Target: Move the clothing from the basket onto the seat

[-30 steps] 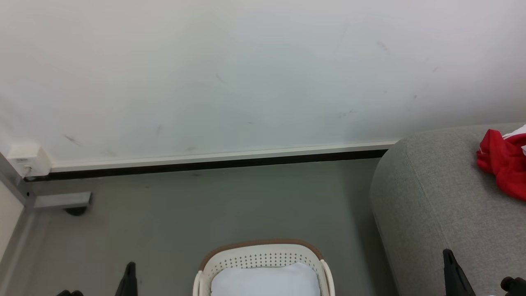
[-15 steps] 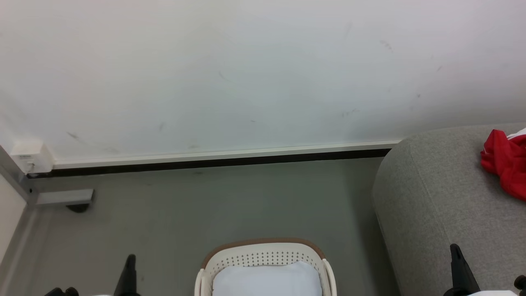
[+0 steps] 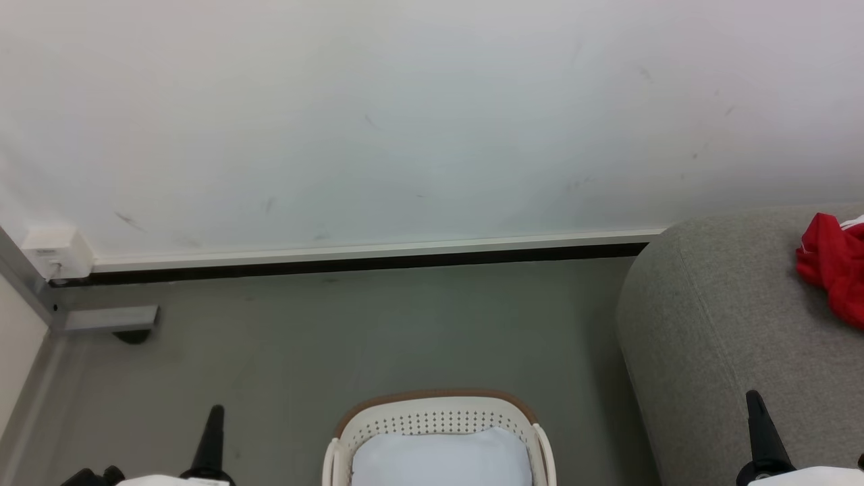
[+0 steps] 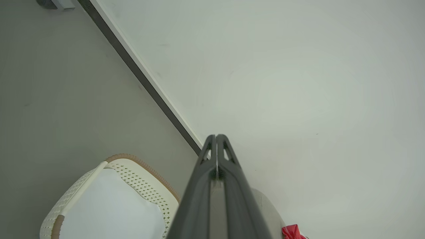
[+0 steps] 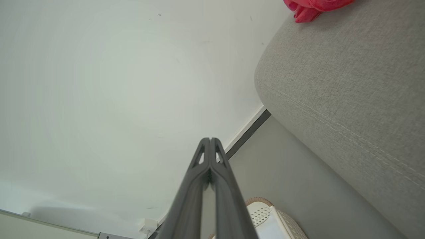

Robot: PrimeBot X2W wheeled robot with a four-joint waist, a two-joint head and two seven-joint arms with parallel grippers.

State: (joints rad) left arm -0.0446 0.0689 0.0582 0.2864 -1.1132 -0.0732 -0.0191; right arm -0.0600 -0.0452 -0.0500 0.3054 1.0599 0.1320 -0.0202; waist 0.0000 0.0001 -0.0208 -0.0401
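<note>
Head cam has shifted a bit: the skirting strip (image 3: 364,251), basket (image 3: 435,394) and seat (image 3: 709,324) all sit slightly right and higher in frame vs 1 s ago. That is camera motion, not the things moving. Both arms have come up. The left gripper (image 3: 216,412) and right gripper (image 3: 752,398) poke further above the bottom edge, and pale forearm casing (image 3: 162,480) now shows under each. The right gripper prob. drifted right too.

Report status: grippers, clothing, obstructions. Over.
Shut, holding nothing: left gripper, right gripper. Red clothing lies on the seat. In the basket, a pale pad. Nothing seen blocking.
</note>
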